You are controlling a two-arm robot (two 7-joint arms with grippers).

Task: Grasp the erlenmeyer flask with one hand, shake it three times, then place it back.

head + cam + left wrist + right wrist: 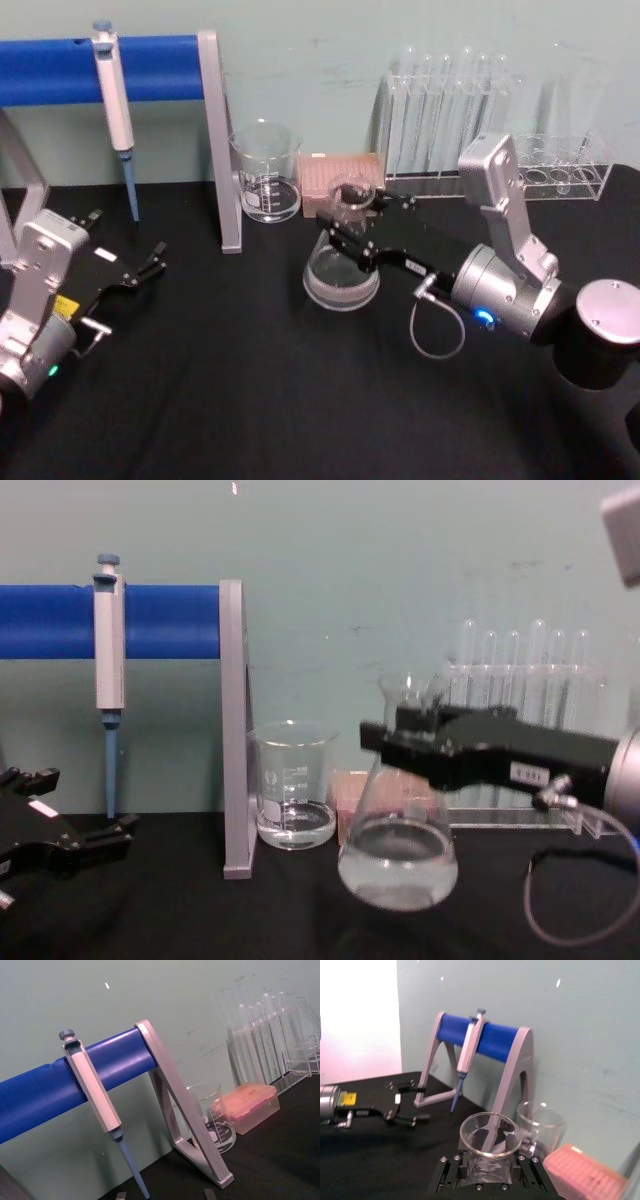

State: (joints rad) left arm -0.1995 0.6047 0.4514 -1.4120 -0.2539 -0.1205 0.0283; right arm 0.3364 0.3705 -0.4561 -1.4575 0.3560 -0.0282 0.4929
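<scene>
- The erlenmeyer flask [398, 855] is held up over the middle of the black table [250, 400], just in front of the beaker [268, 175] and the pink tip box [343, 175]. Its base is hanging above the table.
- A little clear liquid seems to be lying in its wide bottom.
- The right gripper [345, 215] is reaching in from the right, and its fingers [451, 1172] are clamping the narrow neck from both sides, just under the flared rim.
- The left gripper [155, 258] is lying idle at the left of the table, fingers spread and holding nothing.
- The hold is on smooth glass high up, with the heavy base hanging below. A brisk shake could be loosening it, letting the flask swing or slide down through the fingers.
- The beaker, the tip box and the grey leg of the pipette stand [215, 140] are all standing near, so a wide sideways stroke risks knocking glass against them.
- The mouth is open, so tilting while shaking could be sending liquid out.
- Coming down tilted or hard at the end could tip or chip the flask.
</scene>
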